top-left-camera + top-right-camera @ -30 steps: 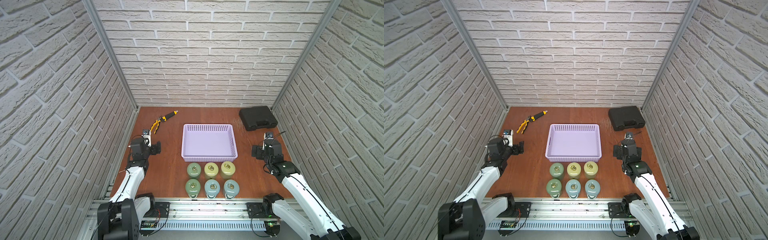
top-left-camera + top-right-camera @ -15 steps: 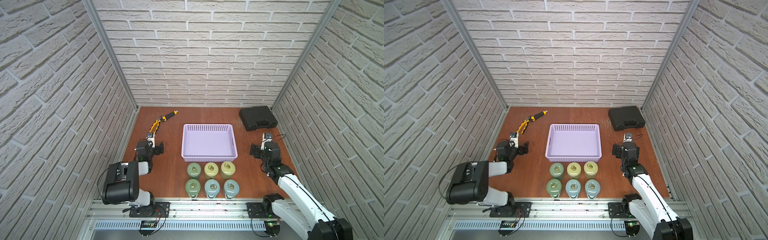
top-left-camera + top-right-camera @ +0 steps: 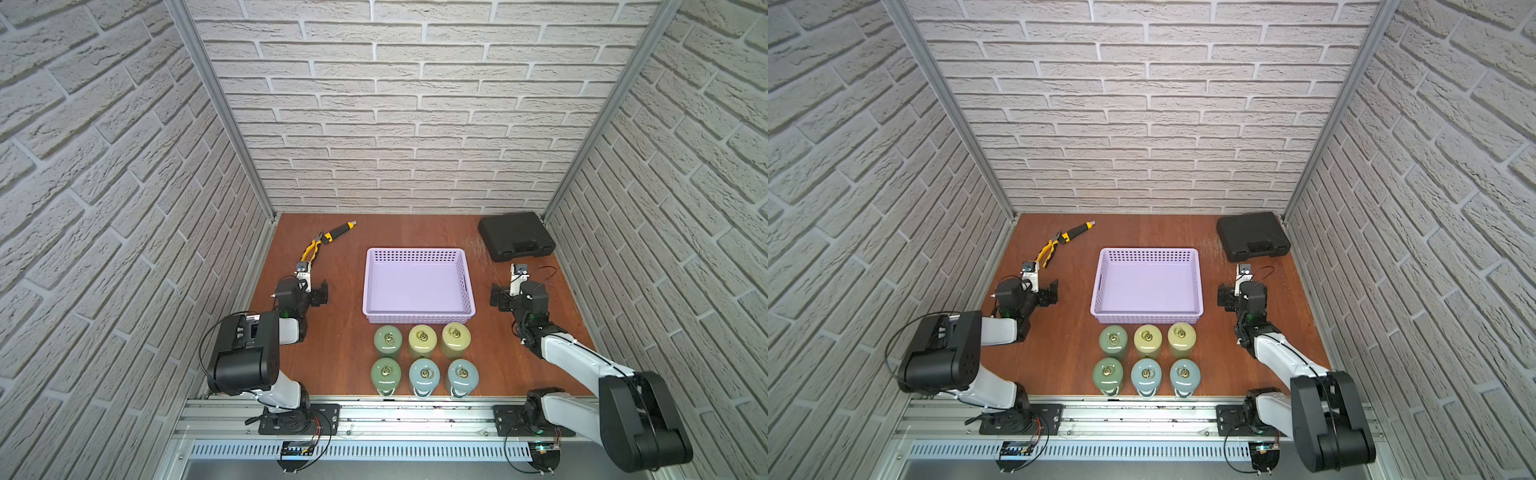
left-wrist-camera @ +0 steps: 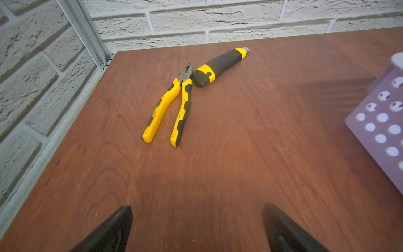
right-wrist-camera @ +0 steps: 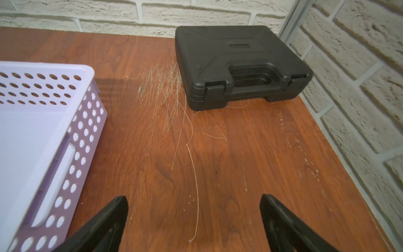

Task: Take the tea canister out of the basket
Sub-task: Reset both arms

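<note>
In both top views you see six tea canisters (image 3: 422, 340) standing in two rows at lower centre, just below the lavender basket (image 3: 417, 284) and outside it. Your left gripper (image 3: 321, 292) and right gripper (image 3: 497, 296) flank the basket, jaws spread wide.

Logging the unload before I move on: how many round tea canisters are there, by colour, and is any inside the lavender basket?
Sage-green round tea canisters: 2
Yellow-green round tea canisters: 2
Pale blue round tea canisters: 2
Total: 6, all standing on the brown wooden table in front of the lavender perforated plastic basket, which holds none.
</note>
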`<action>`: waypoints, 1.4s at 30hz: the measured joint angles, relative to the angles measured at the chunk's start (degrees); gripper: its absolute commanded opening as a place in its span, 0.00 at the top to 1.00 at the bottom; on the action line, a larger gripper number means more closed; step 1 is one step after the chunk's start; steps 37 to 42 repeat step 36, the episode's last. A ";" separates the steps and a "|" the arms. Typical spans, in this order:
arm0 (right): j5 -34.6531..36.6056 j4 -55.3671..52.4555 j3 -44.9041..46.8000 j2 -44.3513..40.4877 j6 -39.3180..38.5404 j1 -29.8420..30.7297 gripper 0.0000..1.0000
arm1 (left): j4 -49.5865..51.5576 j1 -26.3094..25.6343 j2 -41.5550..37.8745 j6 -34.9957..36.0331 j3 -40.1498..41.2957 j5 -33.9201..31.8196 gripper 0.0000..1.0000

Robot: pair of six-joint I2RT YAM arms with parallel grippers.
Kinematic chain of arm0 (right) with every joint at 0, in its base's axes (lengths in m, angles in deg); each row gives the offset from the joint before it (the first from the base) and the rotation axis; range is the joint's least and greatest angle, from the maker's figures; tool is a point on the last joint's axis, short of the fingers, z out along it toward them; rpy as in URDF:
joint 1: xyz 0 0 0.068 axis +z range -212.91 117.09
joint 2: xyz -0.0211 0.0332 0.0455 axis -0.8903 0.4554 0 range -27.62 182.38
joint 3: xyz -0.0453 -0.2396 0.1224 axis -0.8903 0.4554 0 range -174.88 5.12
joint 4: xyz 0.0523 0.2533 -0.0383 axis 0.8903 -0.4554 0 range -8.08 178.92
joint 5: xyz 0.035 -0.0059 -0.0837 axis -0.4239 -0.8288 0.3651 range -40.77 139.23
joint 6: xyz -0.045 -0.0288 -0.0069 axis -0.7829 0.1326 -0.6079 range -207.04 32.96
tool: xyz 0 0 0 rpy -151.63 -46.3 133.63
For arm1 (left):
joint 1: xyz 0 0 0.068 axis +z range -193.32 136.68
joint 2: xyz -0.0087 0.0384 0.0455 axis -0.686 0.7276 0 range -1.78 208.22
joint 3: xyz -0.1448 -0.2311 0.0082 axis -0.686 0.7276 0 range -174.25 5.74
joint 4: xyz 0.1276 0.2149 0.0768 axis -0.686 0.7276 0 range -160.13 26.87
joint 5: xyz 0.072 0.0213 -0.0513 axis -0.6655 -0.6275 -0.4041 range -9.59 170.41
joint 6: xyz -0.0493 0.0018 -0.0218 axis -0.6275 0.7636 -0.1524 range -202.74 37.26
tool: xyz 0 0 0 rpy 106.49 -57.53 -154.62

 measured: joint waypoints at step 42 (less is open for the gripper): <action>-4.81 20.33 -0.87 17.09 -1.88 -1.86 0.01 | 0.00 0.00 0.00 -0.02 -0.07 -0.09 0.02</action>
